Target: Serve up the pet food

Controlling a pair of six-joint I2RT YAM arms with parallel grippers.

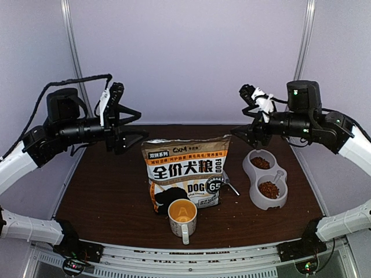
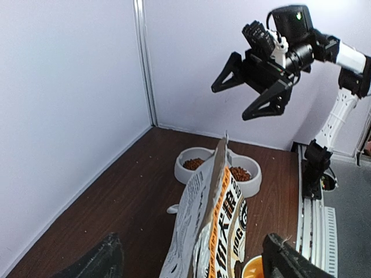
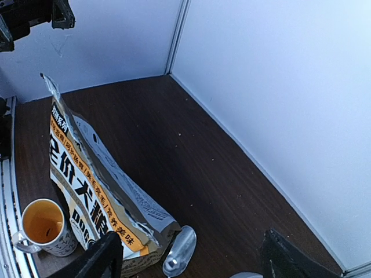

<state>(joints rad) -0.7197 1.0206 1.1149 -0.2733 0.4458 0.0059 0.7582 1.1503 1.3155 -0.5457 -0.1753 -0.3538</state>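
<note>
The pet food bag (image 1: 186, 171) stands upright mid-table, its top edge open. Reddish-brown pet food (image 1: 260, 163) fills both cups of a grey double bowl (image 1: 255, 179) to the bag's right. My left gripper (image 1: 136, 130) hovers open, high off the bag's upper left corner, holding nothing. My right gripper (image 1: 239, 138) hangs open above the bag's upper right corner, also with nothing in it. In the left wrist view the bag (image 2: 203, 220) rises between the spread fingers (image 2: 98, 263), clear of both. In the right wrist view the bag (image 3: 87, 174) leans at the left.
An orange-lined white mug (image 1: 182, 217) stands in front of the bag. A metal spoon (image 3: 181, 249) lies on the table at the bag's right foot. A white scoop (image 1: 279, 176) rests in the bowl. Grey walls close in the back and sides.
</note>
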